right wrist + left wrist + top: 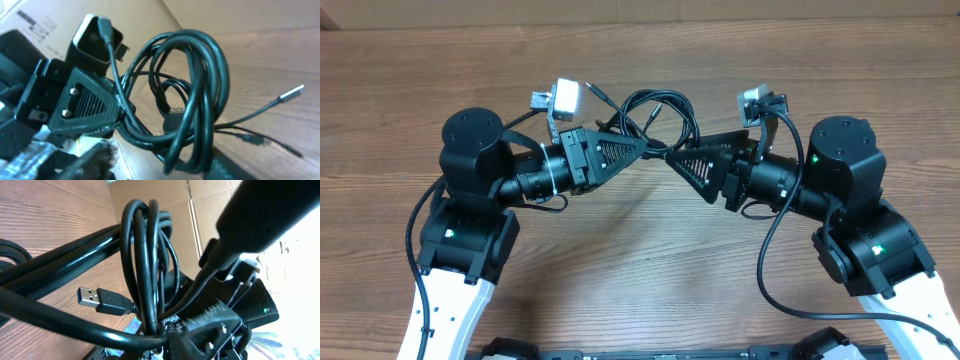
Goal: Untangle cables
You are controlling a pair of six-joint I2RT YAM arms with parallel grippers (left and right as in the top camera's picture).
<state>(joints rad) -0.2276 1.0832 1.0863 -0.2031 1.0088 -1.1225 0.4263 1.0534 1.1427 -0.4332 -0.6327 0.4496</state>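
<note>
Over brown wooden surface [640, 290], left gripper [645, 150] is clenching tangled thin black cables [217, 80]; right gripper [672, 158] possibly pinching them, cannot tell; tugging apart is risking cinched loops.

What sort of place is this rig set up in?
Likely a lab or workshop test bench: plain wood-grain table, a cardboard box past its edge, and a tangle of cables as the work piece.
</note>
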